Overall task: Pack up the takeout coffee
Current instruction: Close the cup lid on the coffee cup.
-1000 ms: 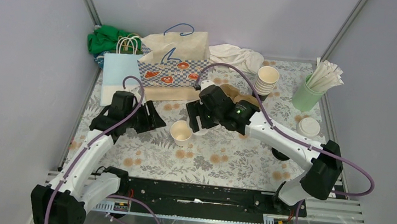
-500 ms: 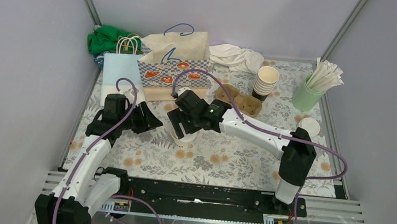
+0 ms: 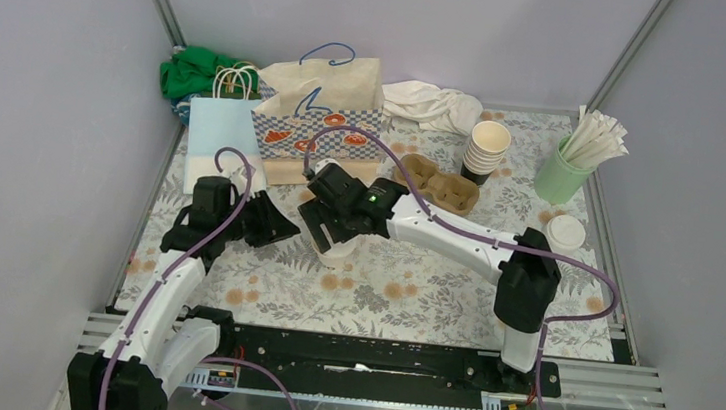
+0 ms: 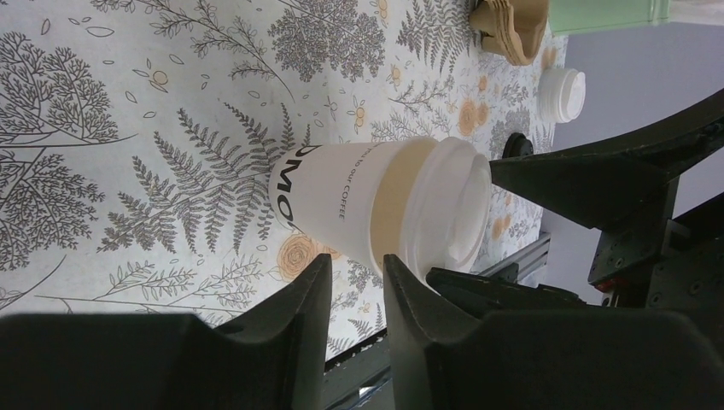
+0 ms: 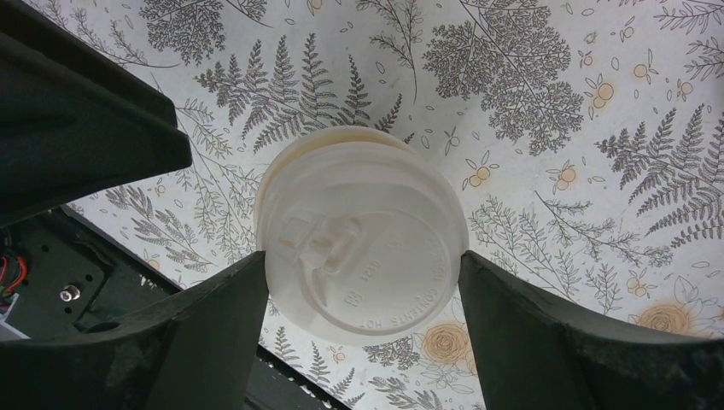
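**benchrat:** How's the coffee pack looking? Anything about to go sideways?

**me:** Kinda tense spot. The cup (image 4: pixel 341 205) stands upright on the counter (image 3: pixel 411 290), a bit left of centre in the top view, with the lid (image 5: pixel 363 239) held just above it, not on yet. My right claw (image 5: pixel 363 265) is over it from above, pinching the lid by its rim, one finger on each side. The left claw (image 4: pixel 356 266) is just beside the cup, low in its own camera frame. Its fingers are nearly pressed together, with a thin gap and nothing in it.

**benchrat:** So what's the worry?

**me:** A few things. The lid still has to be snapped all the way down. If it isn't and I lift by the rim, I reckon the lid comes off and the cup gets left behind, or tips. If I squeeze harder, that thin plastic could buckle and pop loose. The two claws are also really close, so a sideways nudge from the left one could knock the cup or bump the right fingers.

**benchrat:** Where's it going?

**me:** My guess is the tray (image 3: pixel 439 184), above and right of centre, or the bag (image 3: pixel 318 110) further up and left. Either way it's a carry over the counter on a rim grip, so a slip means a dropped cup.
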Robot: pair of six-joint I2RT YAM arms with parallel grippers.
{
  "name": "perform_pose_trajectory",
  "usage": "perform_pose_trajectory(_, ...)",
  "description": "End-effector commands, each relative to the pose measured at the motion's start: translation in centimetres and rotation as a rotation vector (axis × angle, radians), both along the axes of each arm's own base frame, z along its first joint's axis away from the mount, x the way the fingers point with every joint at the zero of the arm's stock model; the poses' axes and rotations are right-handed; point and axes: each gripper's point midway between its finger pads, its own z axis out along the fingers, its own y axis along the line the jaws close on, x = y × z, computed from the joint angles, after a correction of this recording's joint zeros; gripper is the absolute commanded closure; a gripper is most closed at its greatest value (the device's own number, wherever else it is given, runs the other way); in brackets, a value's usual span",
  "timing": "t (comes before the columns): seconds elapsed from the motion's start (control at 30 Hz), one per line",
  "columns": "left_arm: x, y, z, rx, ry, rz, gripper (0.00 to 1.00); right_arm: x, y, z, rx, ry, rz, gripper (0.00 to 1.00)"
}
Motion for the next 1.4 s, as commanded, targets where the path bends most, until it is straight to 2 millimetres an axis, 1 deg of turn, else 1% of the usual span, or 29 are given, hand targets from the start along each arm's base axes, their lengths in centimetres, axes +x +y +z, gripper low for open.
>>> perform_pose_trajectory(0.0,0.9,-0.4,0.8,-0.047,-0.048,0.006,0.68,0.2,0.5,0.9,-0.022,-0.028,0.027,0.15)
perform_pose_trajectory(0.33,1.4,-0.2,0.6,-0.079,-0.053,0.049,0.68,0.0,1.3,0.6,-0.023,-0.010,0.057,0.14)
perform_pose_trajectory(0.97,1.3,-0.2,-1.1,-0.109,-0.017,0.068,0.69,-0.3,2.3,-0.3,-0.039,0.014,0.093,0.12)
perform_pose_trajectory(1.27,1.2,-0.3,-0.8,-0.149,-0.045,0.095,0.68,-0.4,2.2,-1.3,-0.077,0.026,0.107,0.10)
perform_pose_trajectory(1.37,1.1,-0.6,-0.9,-0.167,-0.045,0.086,0.66,-0.5,2.2,-1.3,-0.079,0.029,0.112,0.10)
